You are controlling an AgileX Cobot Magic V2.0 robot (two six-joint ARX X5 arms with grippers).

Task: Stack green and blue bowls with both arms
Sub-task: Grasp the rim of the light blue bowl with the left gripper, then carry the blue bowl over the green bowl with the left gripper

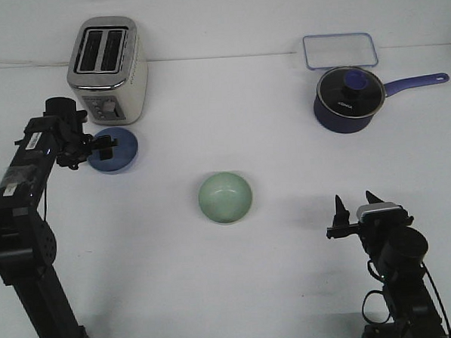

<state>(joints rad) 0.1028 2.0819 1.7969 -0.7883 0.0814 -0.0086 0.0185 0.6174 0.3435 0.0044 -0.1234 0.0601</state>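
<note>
The periwinkle blue bowl (121, 151) sits just in front of the toaster at the left. My left gripper (104, 149) is at its left rim, and the black fingers overlap the bowl's edge. How far they stand apart is too small to read. The pale green bowl (225, 198) rests upright and empty in the middle of the table, away from both arms. My right gripper (354, 210) stands open near the front right, fingertips up, with nothing between them, well to the right of the green bowl.
A cream and silver toaster (107, 68) stands at the back left, right behind the blue bowl. At the back right are a dark navy saucepan (348, 97) with a glass lid and long handle, and a clear rectangular container (339, 51).
</note>
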